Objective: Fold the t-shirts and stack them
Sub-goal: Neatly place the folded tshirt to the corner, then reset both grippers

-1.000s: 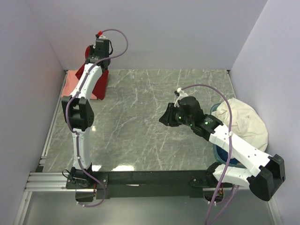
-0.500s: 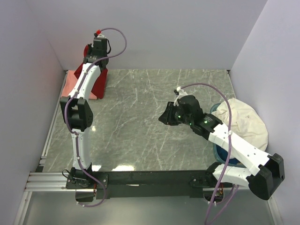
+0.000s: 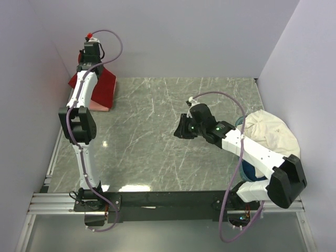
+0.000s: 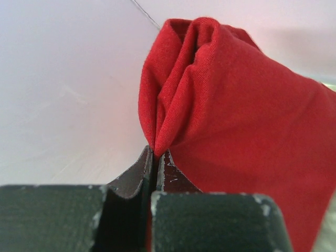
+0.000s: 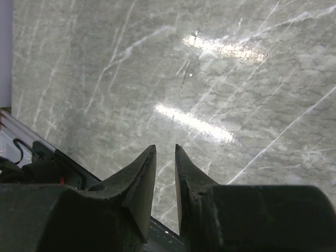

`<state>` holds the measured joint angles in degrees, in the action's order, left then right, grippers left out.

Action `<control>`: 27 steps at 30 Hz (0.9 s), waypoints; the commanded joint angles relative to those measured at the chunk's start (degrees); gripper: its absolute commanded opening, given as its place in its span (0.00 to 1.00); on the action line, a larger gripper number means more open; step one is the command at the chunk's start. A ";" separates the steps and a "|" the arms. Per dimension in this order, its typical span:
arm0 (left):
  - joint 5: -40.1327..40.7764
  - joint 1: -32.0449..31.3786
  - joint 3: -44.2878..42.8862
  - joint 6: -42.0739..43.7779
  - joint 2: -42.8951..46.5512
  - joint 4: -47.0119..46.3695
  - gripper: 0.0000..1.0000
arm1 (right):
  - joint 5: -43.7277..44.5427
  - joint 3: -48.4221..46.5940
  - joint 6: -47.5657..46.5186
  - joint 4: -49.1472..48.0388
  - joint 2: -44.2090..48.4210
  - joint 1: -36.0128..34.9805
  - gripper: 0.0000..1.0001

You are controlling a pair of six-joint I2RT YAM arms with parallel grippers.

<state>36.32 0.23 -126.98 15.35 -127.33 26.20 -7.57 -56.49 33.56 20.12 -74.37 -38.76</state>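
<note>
- The left gripper (image 4: 156, 155) is reaching into the far left corner of the table (image 3: 152, 136), and its jaws are pinching tight on a bunched fold of the deep red t-shirt (image 3: 103, 84).
- The red cloth is sloping down from that grip toward the tabletop by the left wall.
- The salmon-pink t-shirt (image 3: 98, 106) is lying under it, and only a thin strip is showing at the red shirt's near edge.
- The right gripper (image 5: 164, 157) is hovering over bare marble near the table's middle, well apart from both shirts. Its jaws are standing slightly apart and gripping nothing.
- A cream cloth (image 3: 273, 134) is spilling over a blue bin (image 3: 251, 170) at the right edge.
</note>
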 commanded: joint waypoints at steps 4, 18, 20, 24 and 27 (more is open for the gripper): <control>-5.72 5.03 -2.04 -4.00 -9.07 -6.51 0.06 | -0.07 -4.24 -0.43 -1.05 -3.94 -0.35 0.28; -6.78 8.56 12.44 -26.51 4.27 -16.18 1.00 | 1.77 -3.10 0.01 -1.75 -2.01 -0.79 0.33; -8.97 8.56 13.07 -29.83 5.42 -14.69 0.99 | 2.04 -2.66 0.10 -1.75 -0.52 -0.79 0.33; -14.07 8.56 16.48 -34.33 9.62 -13.36 0.99 | 3.18 -1.17 0.01 -1.05 2.73 -0.79 0.33; -19.86 8.47 22.71 -39.42 14.28 -15.46 0.99 | 4.41 0.41 -0.07 -0.70 6.16 -0.79 0.34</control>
<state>23.18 8.80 -109.10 -16.75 -118.13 13.02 -5.54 -57.28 33.58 20.23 -72.34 -39.13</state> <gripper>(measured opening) 0.994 0.340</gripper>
